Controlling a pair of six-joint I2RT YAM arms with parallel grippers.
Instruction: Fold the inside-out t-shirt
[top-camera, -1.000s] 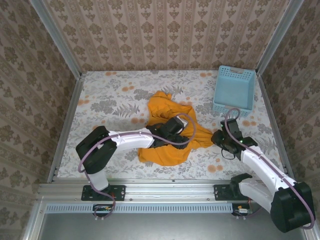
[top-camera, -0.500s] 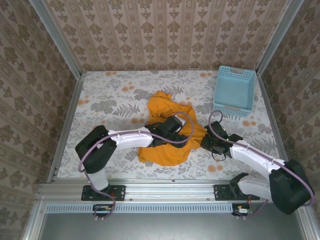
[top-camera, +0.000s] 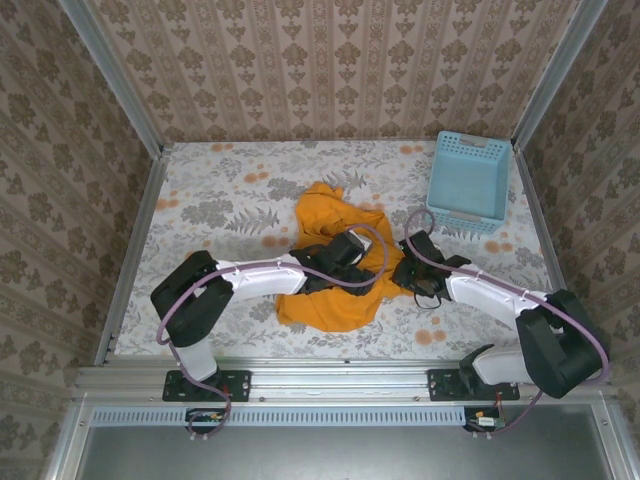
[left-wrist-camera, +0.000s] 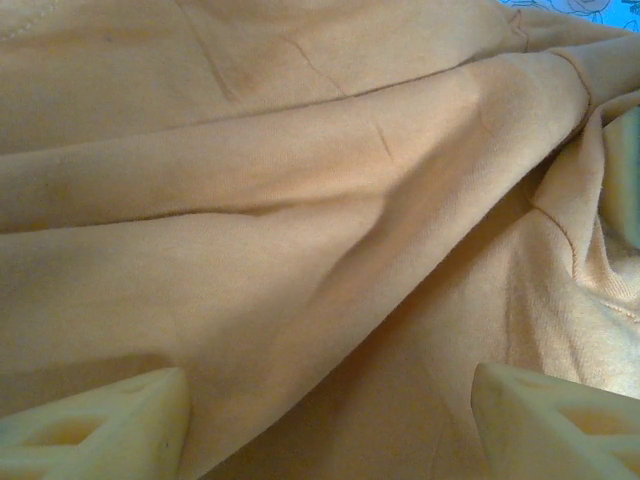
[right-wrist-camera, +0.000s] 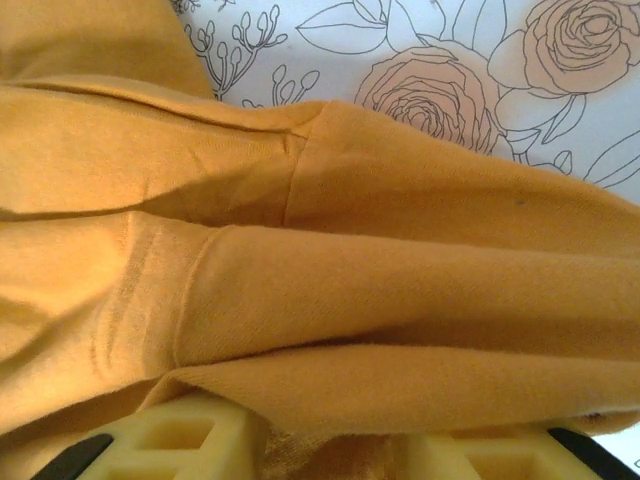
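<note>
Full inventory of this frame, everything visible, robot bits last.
t-shirt: 1, orange-yellow, crumpled mid-table
basket: 1, light blue, far right table corner
table: 1, white floral cover, under everything
walls: 3, beige patterned, around the table
left arm: 1, white-black, reaching onto the t-shirt
right arm: 1, white-black, reaching to the t-shirt's right edge
left gripper: 1, cream fingers, open over the t-shirt
right gripper: 1, cream fingers, open, t-shirt edge between them

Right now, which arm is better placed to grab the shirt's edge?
Probably the right: the right gripper sits at the edge of the t-shirt, cloth between its fingers. The left gripper is open over the middle.
</note>
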